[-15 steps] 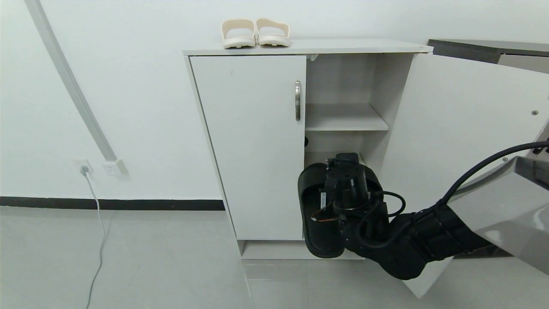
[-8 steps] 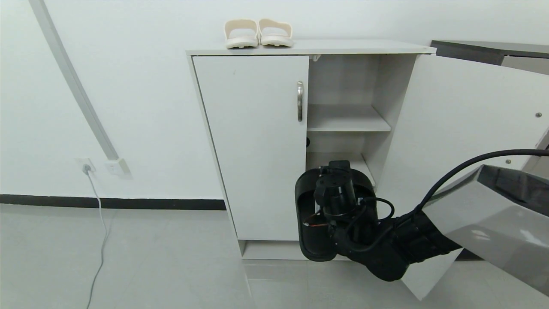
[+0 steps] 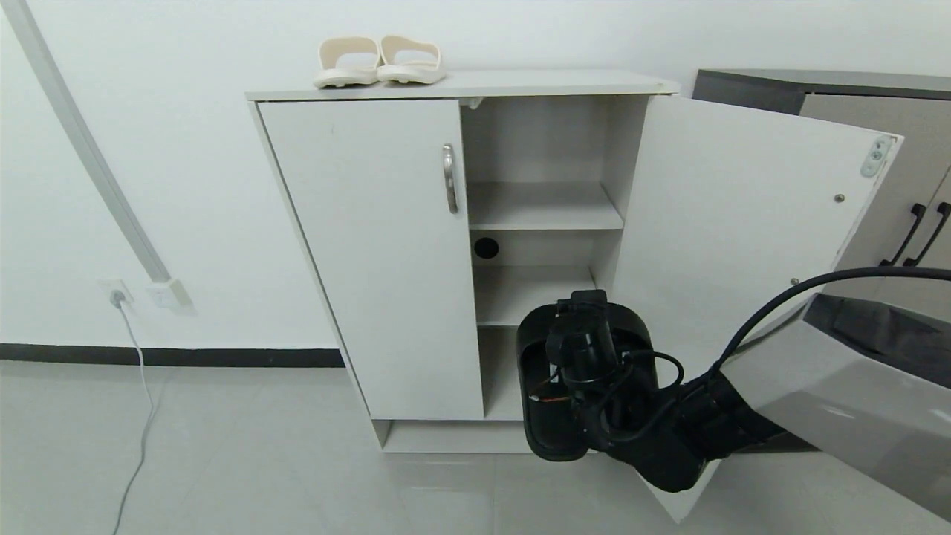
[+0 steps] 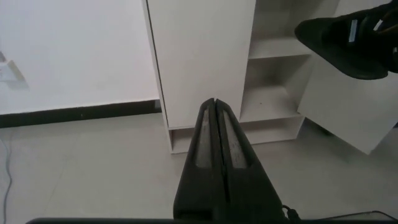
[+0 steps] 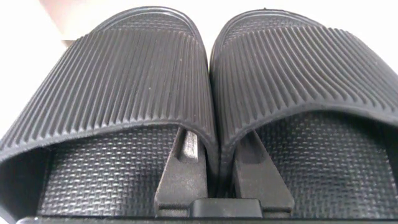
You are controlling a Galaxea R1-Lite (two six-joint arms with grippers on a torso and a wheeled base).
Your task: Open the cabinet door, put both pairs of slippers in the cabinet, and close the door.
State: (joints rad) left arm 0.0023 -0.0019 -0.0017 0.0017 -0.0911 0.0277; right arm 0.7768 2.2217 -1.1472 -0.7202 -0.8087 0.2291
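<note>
Black slippers (image 3: 553, 394) are hanging pinched in the right gripper (image 5: 214, 155) before the opened cabinet (image 3: 371, 260); cream slippers (image 3: 379, 63) are waiting on top, neither pair stowed; left gripper (image 4: 215, 107) closed, empty.

cabinet top (image 3: 565, 80): cream slippers (image 3: 379, 62), side by side | floor (image 3: 223, 461): cabinet (image 3: 371, 260)

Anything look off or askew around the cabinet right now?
Nothing stands out. The black slippers sit side by side in the right gripper before the open shelves; the cream slippers lie neatly on the cabinet top.
</note>
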